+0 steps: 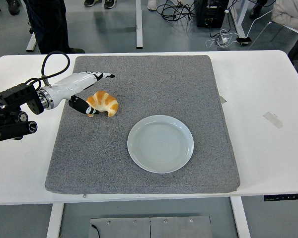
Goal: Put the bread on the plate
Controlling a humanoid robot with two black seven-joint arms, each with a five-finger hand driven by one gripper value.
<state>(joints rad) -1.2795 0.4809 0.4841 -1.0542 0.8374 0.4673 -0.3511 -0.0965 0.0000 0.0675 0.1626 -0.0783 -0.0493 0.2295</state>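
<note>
While the croissant (103, 103) lies on the grey mat (144, 124) up and left of the empty plate (160, 144), the left robot hand (87, 91) brackets its left end, fingers spread, the lower finger touching the pastry, nothing gripped, over the mat.

The croissant (103, 103) is lying upper left on the mat (144, 74), with the plate (160, 144) sitting lower right of it.
</note>
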